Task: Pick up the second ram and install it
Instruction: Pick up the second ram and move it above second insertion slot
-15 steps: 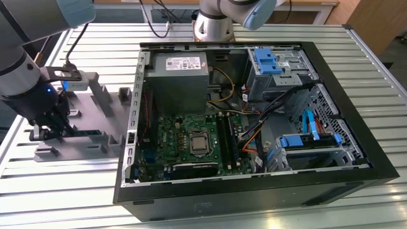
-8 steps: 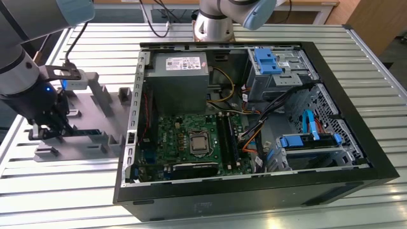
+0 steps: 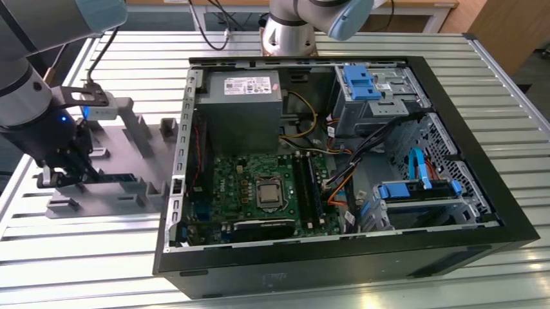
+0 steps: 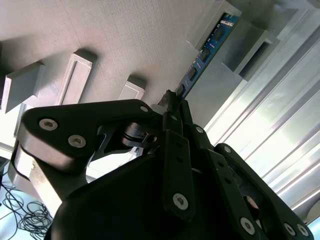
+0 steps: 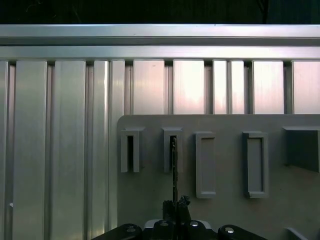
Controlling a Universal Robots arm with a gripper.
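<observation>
On your slatted aluminium table (image 3: 86, 257), the open black computer case (image 3: 344, 264) sits at the exterior view's right, with the grey plastic multi-slot fixture (image 3: 138, 138) just beside it on the left. Inside the case, the green motherboard (image 3: 232, 177) lies near and the grey metal power supply box (image 3: 245, 106) far. The second ram (image 4: 207, 47), a thin circuit-board strip, stands in a fixture slot, with the gripper (image 4: 172, 102) clamped on its edge.

Robotics lab: slatted aluminium bench (image 3: 86, 257), opened PC case (image 3: 301, 270).

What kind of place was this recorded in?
Probably a robotics lab or workshop bench set up for PC assembly. It has a slatted aluminium table, an open PC case with its motherboard exposed, and a grey fixture holding a ram under a robot arm.
</observation>
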